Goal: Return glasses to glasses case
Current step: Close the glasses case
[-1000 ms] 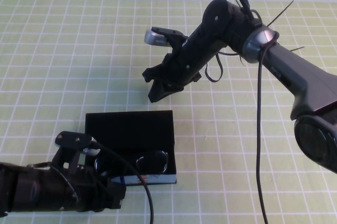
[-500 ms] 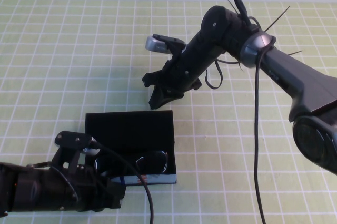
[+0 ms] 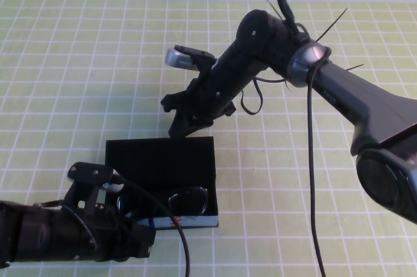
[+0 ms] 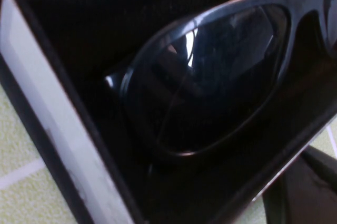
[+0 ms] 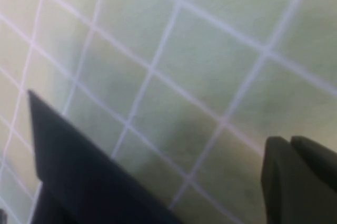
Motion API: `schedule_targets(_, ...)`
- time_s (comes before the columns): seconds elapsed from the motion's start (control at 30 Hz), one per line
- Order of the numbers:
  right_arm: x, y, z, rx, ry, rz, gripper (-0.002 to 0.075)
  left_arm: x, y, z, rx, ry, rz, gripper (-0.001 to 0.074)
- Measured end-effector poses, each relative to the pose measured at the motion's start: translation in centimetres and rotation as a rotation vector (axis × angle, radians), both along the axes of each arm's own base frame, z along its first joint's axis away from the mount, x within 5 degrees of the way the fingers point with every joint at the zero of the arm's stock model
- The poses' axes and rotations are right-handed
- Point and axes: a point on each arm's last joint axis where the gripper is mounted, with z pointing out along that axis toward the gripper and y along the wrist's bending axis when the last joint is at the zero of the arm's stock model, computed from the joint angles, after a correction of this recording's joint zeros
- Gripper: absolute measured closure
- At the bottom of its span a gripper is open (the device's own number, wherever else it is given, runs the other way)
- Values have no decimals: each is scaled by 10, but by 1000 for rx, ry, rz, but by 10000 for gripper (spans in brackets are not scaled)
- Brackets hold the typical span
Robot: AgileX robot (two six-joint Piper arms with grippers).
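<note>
- At the near left corner of the green checked table (image 3: 78,62), the left gripper (image 3: 133,234) sits low, right by the near left end of the glasses case (image 3: 159,160). It is shut and holds nothing.
- The glasses (image 3: 186,200) lie inside the case, along its near edge, with the lid standing open.
- From up high the glasses are only a small dark shape. The left wrist view is very close: one shiny dark lens (image 4: 210,76) and the thick black rim, inside the white-edged case wall (image 4: 58,129).
- The right gripper (image 3: 177,126) hangs just past the far edge of the case. It is shut and holds nothing.
- The right wrist view shows only checked cloth, the pressed-together fingertips (image 5: 297,179) and a black corner of the case lid (image 5: 79,171).
- There is bare table left, right and behind the case.
</note>
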Motion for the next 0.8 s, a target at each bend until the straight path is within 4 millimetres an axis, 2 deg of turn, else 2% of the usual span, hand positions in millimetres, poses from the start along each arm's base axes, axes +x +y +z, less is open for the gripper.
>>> schedule_targets(0.17, -8, 12, 0, 0, 0, 27, 737, 0, 0, 0, 0, 0, 0, 738)
schedule_targets(0.37, -13, 15, 6, 1, -8, 37, 737, 0, 0, 0, 0, 0, 0, 738)
schedule_targets(0.63, -32, 3, 15, -35, 12, 67, 737, 0, 0, 0, 0, 0, 0, 738)
schedule_targets(0.8, -36, 0, 22, -42, -4, 76, 737, 0, 0, 0, 2, 0, 1, 738)
